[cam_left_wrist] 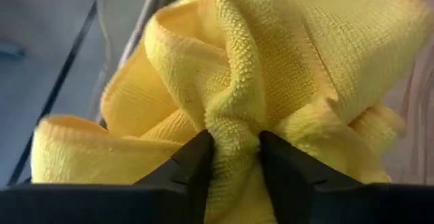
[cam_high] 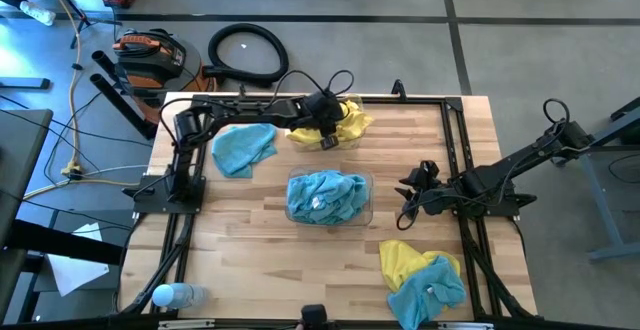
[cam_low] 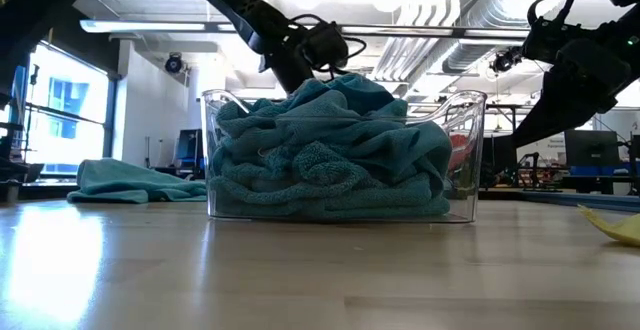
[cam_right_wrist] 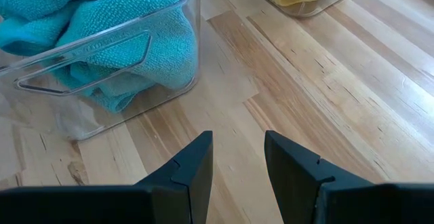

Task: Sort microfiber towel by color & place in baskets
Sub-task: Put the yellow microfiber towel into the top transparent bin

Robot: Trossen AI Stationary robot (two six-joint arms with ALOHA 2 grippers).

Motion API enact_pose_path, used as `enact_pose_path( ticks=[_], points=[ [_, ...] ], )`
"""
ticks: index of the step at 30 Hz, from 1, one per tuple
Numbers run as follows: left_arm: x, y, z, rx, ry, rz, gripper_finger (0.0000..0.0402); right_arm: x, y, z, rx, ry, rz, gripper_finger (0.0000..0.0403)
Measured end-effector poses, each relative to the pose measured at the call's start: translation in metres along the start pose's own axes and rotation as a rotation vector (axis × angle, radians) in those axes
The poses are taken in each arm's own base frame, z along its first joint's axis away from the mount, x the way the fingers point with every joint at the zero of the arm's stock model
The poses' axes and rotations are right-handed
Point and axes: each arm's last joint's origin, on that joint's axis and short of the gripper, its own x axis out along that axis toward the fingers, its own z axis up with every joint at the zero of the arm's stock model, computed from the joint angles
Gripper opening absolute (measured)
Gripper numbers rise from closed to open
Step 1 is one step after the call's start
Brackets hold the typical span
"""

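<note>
My left gripper [cam_high: 326, 128] is over the far basket [cam_high: 322, 146] and is shut on a bright yellow towel [cam_high: 352, 122]; the low view shows it behind the middle basket [cam_low: 325, 50]. The middle clear basket [cam_high: 368, 182] is heaped with turquoise towels [cam_high: 325, 198]. One turquoise towel [cam_high: 243, 148] lies flat on the table to the left. A yellow towel [cam_high: 400, 258] and a turquoise towel [cam_high: 432, 288] lie overlapping near the table's near right corner. My right gripper [cam_high: 405, 198] hangs open just right of the middle basket, above bare wood [cam_right_wrist: 237, 149]. My left gripper pinches a raised fold of the yellow towel [cam_left_wrist: 234, 119] between its two fingers [cam_left_wrist: 198, 157], coming from above and pointing down. Several bunched layers run through the gap. The rest of the cloth spreads out below and around the fingers [cam_left_wrist: 135, 102] over the far basket.
A water bottle [cam_high: 175, 295] lies at the table's near left corner. Black frame rails [cam_high: 455, 140] run along the left and right sides. Bare wood lies between the middle basket and the near edge. Cables and a hose [cam_high: 247, 52] lie on the floor beyond the far edge.
</note>
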Motion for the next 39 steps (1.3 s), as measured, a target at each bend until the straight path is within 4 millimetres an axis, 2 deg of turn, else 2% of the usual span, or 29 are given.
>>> enact_pose_path(
  ticks=[3, 12, 17, 21, 24, 32, 35, 39],
  points=[
    [-0.011, 0.002, 0.006, 0.003, -0.025, 0.017, 0.0128, 0.000, 0.000, 0.000, -0.001, 0.000, 0.000, 0.0130],
    [-0.056, 0.012, 0.026, -0.019, -0.150, 0.047, 0.0131, 0.000, 0.000, 0.000, -0.003, 0.000, -0.001, 0.0130],
    [-0.058, 0.013, 0.030, -0.070, -0.206, -0.007, 0.0131, 0.000, 0.000, 0.000, -0.005, 0.002, -0.003, 0.0130],
    [-0.044, 0.009, 0.033, -0.083, -0.279, -0.084, 0.0131, 0.000, 0.000, 0.000, -0.005, 0.002, -0.003, 0.0130],
    [-0.030, 0.006, 0.030, -0.095, -0.270, -0.087, 0.0131, 0.000, 0.000, 0.000, -0.003, 0.002, -0.003, 0.0130],
    [0.016, 0.007, 0.000, -0.182, -0.089, -0.101, 0.0131, 0.000, -0.001, -0.001, -0.006, 0.005, -0.005, 0.0130],
    [0.023, 0.010, -0.006, -0.215, -0.059, -0.111, 0.0131, 0.000, -0.001, -0.001, -0.006, 0.006, -0.006, 0.0130],
    [0.024, 0.010, -0.006, -0.214, -0.062, -0.119, 0.0131, 0.000, -0.001, -0.001, -0.007, 0.007, -0.007, 0.0130]
  ],
)
